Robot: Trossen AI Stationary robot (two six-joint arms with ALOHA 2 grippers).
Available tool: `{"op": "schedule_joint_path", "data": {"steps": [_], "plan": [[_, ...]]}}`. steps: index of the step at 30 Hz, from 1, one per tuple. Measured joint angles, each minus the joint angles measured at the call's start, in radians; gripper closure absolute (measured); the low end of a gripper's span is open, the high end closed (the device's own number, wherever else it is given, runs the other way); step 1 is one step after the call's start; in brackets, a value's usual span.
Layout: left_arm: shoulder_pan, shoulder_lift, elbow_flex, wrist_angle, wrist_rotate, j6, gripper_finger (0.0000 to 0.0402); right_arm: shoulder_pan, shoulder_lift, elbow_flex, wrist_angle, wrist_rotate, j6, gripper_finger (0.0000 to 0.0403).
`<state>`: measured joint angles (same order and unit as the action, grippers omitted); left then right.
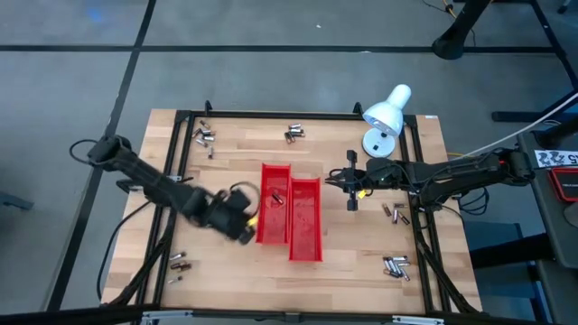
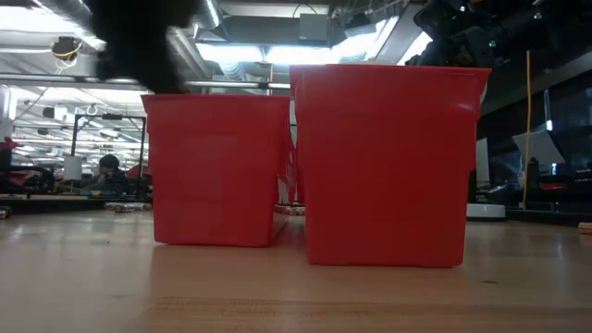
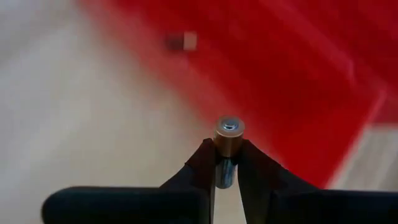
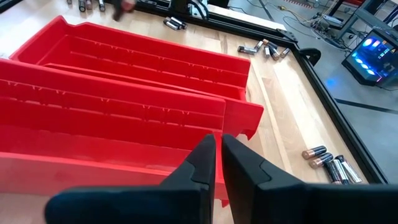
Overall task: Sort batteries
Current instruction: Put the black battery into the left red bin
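Batteries (image 1: pixel 394 265) mostly lie in loose clusters around the desk (image 1: pixel 361 271), few inside the red trays (image 1: pixel 291 213); left gripper (image 3: pixel 226 163) fingers pinch one battery (image 3: pixel 227 138) beside them, right gripper (image 4: pixel 217 150) fingers closed empty.

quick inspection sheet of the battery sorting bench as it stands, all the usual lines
surface: wooden table inside a black frame, bare between the piles.
job's things: two red trays side by side mid-table; batteries in small piles near the corners, e.g. and; one battery in the left gripper.
clutter: a white lamp at the table's far right edge.
grippers: left gripper shut on the battery, beside the left tray; right gripper shut, empty, by the right tray's far end.
cables: black cables run along both arms and off the table's edges.
surroundings: grey floor around the table; a workshop with a seated person behind.
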<state>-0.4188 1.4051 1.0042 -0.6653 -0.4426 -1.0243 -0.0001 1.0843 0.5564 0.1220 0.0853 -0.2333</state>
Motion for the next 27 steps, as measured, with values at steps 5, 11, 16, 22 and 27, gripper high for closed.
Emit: {"op": "schedule_joint_path", "data": {"steps": [5, 11, 16, 22, 27], "plan": [[0.17, 0.005, 0.0, 0.192, 0.009, 0.324, 0.0367, 0.0, 0.0, 0.0, -0.001, 0.0, 0.0, 0.0372], [0.311, 0.02, 0.001, 0.225, 0.095, 0.482, 0.0364, 0.0, 0.0, 0.0, -0.027, 0.005, 0.017, 0.0372], [0.392, 0.079, 0.001, 0.27, 0.172, 0.553, 0.0366, 0.0, 0.0, 0.0, -0.026, 0.057, 0.019, 0.0372], [0.466, 0.134, 0.001, 0.284, 0.315, 0.633, 0.0357, 0.0, 0.0, 0.0, -0.033, 0.089, 0.066, 0.0372], [0.511, 0.153, 0.001, 0.29, 0.428, 0.701, 0.0355, 0.0, 0.0, 0.0, -0.032, 0.09, 0.158, 0.0372]]}}
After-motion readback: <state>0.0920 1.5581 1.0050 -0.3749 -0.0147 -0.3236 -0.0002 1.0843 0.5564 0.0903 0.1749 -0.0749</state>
